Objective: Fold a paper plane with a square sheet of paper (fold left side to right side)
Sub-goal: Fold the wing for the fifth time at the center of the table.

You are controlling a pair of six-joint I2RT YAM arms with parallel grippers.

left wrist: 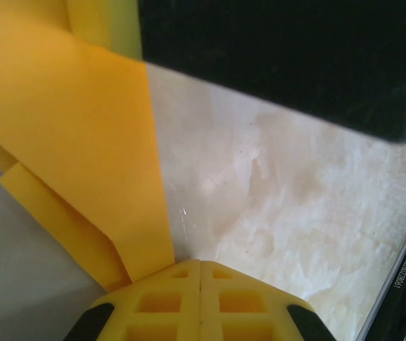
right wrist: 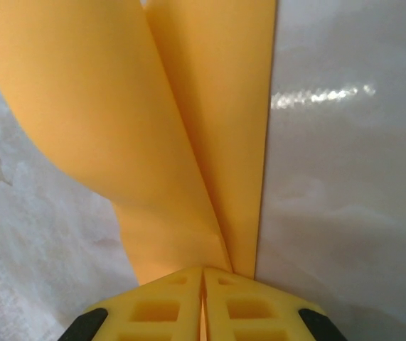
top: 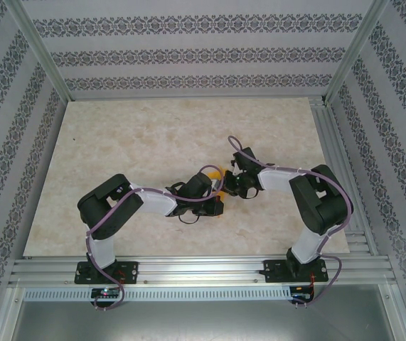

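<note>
Down at the near edge, both arm bases (top: 107, 272) sit bolted to the aluminium rail (top: 203, 268), and from there the two arms reach inward and meet over the middle of the marbled desk (top: 153, 135). Left fingers (top: 213, 204) and right fingers (top: 230, 183) are close together, almost nose to nose. Between them peeks a scrap of orange-yellow paper (top: 220, 173). It is mostly hidden under the wrists, so its outline can't be read from up here.

Over to the left wrist. The left fingers (left wrist: 178, 288) are pressed tight together, no gap at the seam. The paper (left wrist: 82, 142) sweeps down from the upper left as layered flaps, already folded over on itself, and its narrow end runs in under the tip of the left-hand finger. Nipped or merely pinned down? I can't tell from this angle. Either way, it looks like an anchor meant to stop that end from sliding. Bare desk (left wrist: 274, 206) lies to the right, with a dark housing (left wrist: 295, 57) looming across the top.

Now the right wrist. The right fingers (right wrist: 178, 291) are closed to a hairline, and the paper (right wrist: 117, 106) funnels straight into their tips. One flap bows up off the desk (right wrist: 345, 177) while a straight edge runs alongside. That reads as a pinch on the folded end, holding the layers stacked so the crease can set.
</note>
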